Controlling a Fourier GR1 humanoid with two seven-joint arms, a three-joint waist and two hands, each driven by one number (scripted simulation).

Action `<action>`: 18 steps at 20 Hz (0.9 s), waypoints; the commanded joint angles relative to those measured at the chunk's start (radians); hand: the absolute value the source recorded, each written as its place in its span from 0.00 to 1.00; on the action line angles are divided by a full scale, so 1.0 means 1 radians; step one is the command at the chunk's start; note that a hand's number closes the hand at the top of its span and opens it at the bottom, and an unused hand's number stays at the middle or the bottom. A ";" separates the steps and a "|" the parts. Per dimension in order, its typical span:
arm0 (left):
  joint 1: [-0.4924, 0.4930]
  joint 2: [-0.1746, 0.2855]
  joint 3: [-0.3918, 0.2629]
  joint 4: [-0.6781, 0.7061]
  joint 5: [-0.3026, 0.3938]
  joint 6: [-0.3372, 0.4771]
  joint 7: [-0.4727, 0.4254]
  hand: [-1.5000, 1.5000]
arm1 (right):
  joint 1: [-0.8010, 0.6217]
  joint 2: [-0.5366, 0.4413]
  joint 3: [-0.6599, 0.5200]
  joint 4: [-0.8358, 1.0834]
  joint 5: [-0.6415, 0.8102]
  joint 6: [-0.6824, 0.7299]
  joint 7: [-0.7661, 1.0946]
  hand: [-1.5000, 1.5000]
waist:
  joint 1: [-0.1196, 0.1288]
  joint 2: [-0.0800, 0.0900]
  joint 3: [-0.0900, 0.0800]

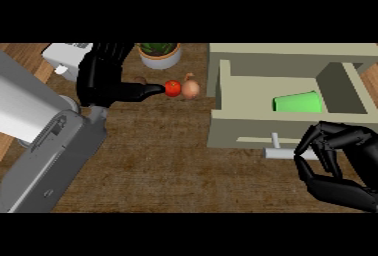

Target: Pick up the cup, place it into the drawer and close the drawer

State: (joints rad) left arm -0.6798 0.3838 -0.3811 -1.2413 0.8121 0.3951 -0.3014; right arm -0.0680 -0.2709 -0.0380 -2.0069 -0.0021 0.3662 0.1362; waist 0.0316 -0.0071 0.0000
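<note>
Overhead, head view: a brown counter (162, 165) with a beige drawer (236, 132) pulled out toward the robot at the view's right.
Cup: the green cup (299, 102) is inside the open drawer, toward its right part. It seems to lie on its side, long axis roughly left to right. No hand touches it.
Drawer front: the front panel faces the view's lower edge and carries a pale bar handle (279, 153).
Right hand: the right hand (332, 167) hovers just below the front panel. Its fingers (316, 142) are curled into a claw and nothing shows in its hold. The fingertips overlap the handle's right end; whether they touch it cannot be made out.
Key relation: the drawer front lies just ahead of the right hand, so a closing push would likely run away from the robot, toward the view's top. The right hand is much the nearer one.
Left hand: the left hand (103, 75) stands well apart at upper left, fingers straight and holding nothing. Its thumb points at a tomato (172, 88), the tip just beside it.
Bystanders: an onion (191, 89) touches the tomato's right side, and a potted plant (159, 52) sits behind both.
Stage, as judged: the cup is placed; only closing the drawer remains.
</note>
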 commanded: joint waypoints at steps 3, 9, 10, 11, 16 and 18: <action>0.223 0.130 0.050 -0.208 0.036 -0.077 0.027 0.00 | -0.017 -0.031 0.108 0.051 0.241 -0.007 -0.077 1.00 | 0.007 0.002 0.000; 0.366 0.155 0.090 -0.214 0.033 -0.173 -0.067 0.00 | -0.041 -0.111 0.209 0.191 0.530 -0.058 -0.214 1.00 | 0.001 0.009 0.000; 0.377 0.167 0.098 -0.263 0.041 -0.150 -0.028 0.00 | -0.061 -0.074 0.246 0.269 0.580 -0.107 -0.252 1.00 | 0.003 0.008 0.001; 0.375 0.193 0.123 -0.306 0.049 -0.151 0.005 0.00 | -0.044 -0.068 0.261 0.268 0.604 -0.120 -0.246 1.00 | -0.007 0.006 0.001; 0.463 0.189 0.196 -0.210 0.036 -0.303 -0.067 0.00 | -0.158 -0.032 0.258 0.481 0.682 -0.176 -0.310 0.00 | -0.019 0.009 0.000; 0.512 0.213 0.232 -0.232 0.056 -0.344 -0.050 0.00 | -0.133 -0.013 0.281 0.544 0.725 -0.218 -0.339 0.00 | -0.019 0.008 0.000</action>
State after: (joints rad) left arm -0.2310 0.5709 -0.2047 -1.4710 0.8545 0.1298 -0.3551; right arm -0.1663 -0.3045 0.2303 -1.5937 0.6575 0.1907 -0.1601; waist 0.0169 0.0010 0.0000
